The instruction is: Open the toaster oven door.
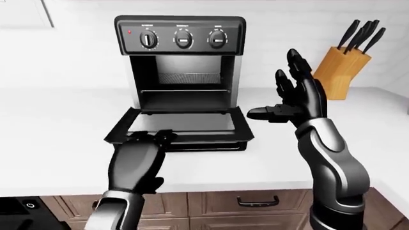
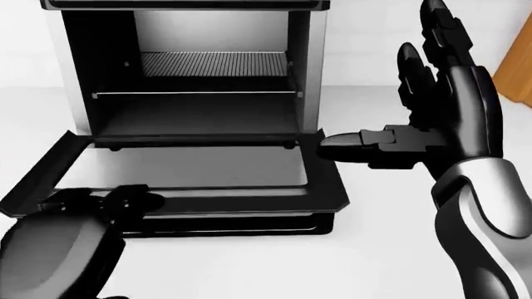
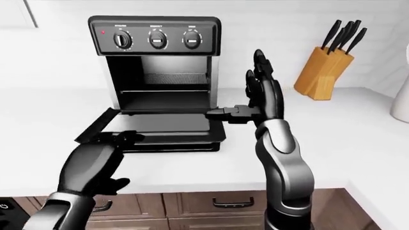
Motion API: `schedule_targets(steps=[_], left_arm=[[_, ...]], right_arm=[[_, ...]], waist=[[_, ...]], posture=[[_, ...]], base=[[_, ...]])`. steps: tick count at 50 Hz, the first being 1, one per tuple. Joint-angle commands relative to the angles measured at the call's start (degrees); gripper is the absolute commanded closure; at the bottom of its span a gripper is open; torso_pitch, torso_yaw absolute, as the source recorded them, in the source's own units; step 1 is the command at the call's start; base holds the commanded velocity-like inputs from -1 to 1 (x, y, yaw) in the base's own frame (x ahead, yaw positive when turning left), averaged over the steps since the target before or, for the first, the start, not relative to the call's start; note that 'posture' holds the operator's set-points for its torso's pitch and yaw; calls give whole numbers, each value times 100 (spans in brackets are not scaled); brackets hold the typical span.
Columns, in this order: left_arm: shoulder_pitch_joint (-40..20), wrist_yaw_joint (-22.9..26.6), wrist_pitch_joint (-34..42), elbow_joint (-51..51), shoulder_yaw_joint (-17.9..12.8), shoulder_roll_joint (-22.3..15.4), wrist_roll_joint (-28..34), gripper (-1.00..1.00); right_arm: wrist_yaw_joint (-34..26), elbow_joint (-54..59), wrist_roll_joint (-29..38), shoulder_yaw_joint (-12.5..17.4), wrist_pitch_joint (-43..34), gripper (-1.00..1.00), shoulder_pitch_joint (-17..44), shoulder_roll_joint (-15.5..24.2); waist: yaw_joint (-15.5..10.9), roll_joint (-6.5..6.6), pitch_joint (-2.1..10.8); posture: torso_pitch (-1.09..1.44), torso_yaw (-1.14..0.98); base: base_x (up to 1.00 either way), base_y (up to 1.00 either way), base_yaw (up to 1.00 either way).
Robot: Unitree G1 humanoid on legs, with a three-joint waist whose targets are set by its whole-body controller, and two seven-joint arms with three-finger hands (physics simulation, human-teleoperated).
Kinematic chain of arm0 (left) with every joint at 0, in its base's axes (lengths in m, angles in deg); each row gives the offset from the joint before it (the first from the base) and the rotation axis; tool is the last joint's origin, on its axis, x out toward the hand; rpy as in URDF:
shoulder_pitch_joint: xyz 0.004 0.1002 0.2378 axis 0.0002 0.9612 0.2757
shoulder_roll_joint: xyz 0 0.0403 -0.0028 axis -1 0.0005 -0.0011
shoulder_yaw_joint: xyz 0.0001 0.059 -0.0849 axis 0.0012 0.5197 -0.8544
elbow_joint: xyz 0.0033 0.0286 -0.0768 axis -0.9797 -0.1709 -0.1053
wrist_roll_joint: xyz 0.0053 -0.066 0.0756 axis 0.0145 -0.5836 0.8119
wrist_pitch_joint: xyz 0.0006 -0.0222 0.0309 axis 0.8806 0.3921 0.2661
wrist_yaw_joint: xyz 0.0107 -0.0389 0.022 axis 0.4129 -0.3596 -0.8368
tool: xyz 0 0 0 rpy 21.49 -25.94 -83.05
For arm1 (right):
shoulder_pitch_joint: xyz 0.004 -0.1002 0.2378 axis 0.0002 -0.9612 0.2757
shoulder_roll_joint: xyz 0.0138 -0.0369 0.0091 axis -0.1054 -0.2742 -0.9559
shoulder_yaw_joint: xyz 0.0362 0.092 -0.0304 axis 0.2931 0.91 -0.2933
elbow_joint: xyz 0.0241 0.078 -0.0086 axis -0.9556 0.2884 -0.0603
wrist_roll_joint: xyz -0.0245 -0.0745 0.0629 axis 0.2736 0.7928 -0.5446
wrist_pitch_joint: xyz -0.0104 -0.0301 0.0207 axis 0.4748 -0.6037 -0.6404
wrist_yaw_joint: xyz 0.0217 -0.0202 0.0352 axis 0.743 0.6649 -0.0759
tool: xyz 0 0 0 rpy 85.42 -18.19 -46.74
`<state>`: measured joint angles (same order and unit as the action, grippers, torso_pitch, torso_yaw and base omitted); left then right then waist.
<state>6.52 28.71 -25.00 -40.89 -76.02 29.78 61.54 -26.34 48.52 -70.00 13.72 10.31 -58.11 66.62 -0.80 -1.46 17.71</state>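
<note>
The toaster oven (image 1: 180, 67) stood on the white counter (image 1: 51, 129) with its door (image 1: 179, 125) folded down flat, the cavity and its rack exposed. The left hand (image 1: 136, 162) rested at the door's near left edge, fingers curled over the handle. The right hand (image 1: 297, 98) hung spread open, right of the door, touching nothing. A knife block (image 1: 340, 72) stood far right.

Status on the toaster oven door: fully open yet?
Effectively done: the door lies flat on the counter, and the toaster oven shows its rack inside. The left hand rests at the door's near edge; grip unclear. The right hand is raised, open. Left: release.
</note>
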Motion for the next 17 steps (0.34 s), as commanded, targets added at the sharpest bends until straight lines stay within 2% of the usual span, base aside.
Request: schedule_targets(steps=[1,5,9,11,15,17], left_arm=[[-84,51,-53,331,-22,21,0,-25],[-136,313,-53,698,-132,54,-2,-25],[-445,615,10,916,-324,39,-21,-24],[-831,842,159,1031,-563,-45,-118,-23],[-1403,970,499,1045,-920,-238,-374,-23],[-1624,1037,658,1038,-1006,-362,-439,-25]], right_arm=[[12,-152,-4,47,144,-100,169,45],[20,-164,-18,54,128,-100,180,55],[24,-168,-22,48,133,-100,175,53],[44,-210,-37,53,85,-100,190,54],[55,-232,-48,46,71,-100,189,48],[59,-246,-51,39,64,-100,192,45]], waist=[[-2,10,8],[-20,10,23],[-41,9,40],[-48,8,49],[-62,11,58],[-67,15,64]], posture=[[-44,0],[-44,0],[-44,0],[-44,0],[-44,0],[-44,0]], base=[[0,0,0],[0,0,0],[0,0,0],[0,0,0],[0,0,0],[0,0,0]])
